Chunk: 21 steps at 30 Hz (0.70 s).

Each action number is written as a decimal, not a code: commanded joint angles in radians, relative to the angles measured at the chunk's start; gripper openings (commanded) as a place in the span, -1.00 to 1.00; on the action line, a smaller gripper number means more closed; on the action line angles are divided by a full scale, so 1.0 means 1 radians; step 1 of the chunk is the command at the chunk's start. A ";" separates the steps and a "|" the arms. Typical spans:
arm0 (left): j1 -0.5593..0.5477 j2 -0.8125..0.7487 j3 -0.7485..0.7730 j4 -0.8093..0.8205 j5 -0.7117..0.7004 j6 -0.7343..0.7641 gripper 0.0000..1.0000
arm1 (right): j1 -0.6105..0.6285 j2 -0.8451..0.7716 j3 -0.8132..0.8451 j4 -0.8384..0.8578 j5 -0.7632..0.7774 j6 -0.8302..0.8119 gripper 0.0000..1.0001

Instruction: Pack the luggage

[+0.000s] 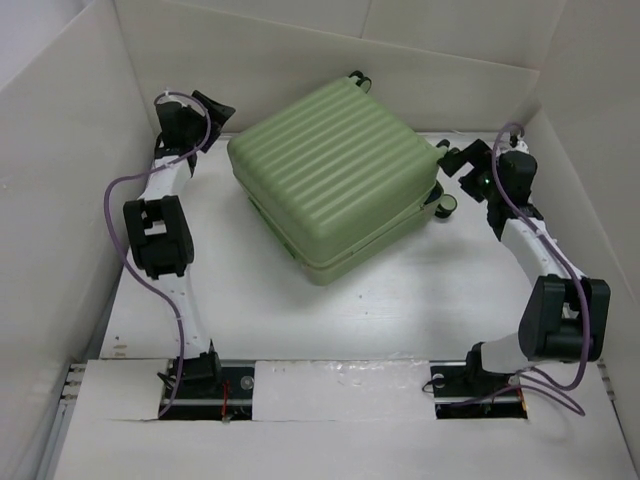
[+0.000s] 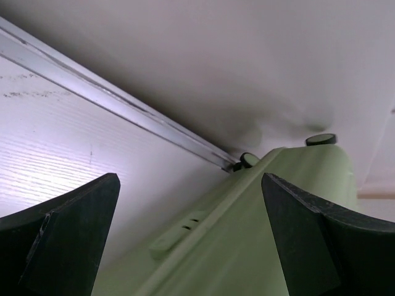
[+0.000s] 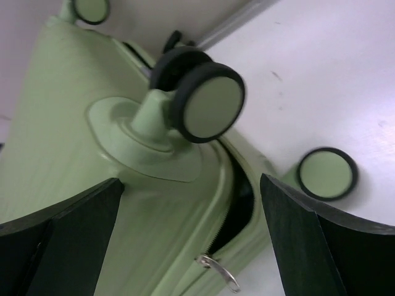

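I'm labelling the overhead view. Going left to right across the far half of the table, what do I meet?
left gripper → luggage → right gripper

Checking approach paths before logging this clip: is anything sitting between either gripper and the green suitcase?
Nothing visible does. The right gripper, open, faces the wheel end of the luggage directly. Only the suitcase's own caster wheel and zipper pull lie ahead. The left gripper, also open, looks along the shell with no loose object between.
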 commanded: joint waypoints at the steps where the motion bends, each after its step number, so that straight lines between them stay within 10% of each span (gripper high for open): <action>1: 0.011 0.032 0.134 -0.027 0.099 0.046 0.98 | 0.020 0.028 0.056 0.206 -0.190 0.024 1.00; 9: 0.020 0.222 0.287 0.006 0.225 0.015 0.98 | 0.011 0.112 0.004 0.502 -0.347 0.133 1.00; 12: 0.020 0.257 0.298 0.058 0.311 -0.011 0.98 | 0.023 0.172 0.077 0.356 -0.267 0.133 1.00; 21: -0.042 0.134 -0.046 0.406 0.386 -0.115 0.84 | 0.121 0.344 0.267 0.245 -0.250 0.077 1.00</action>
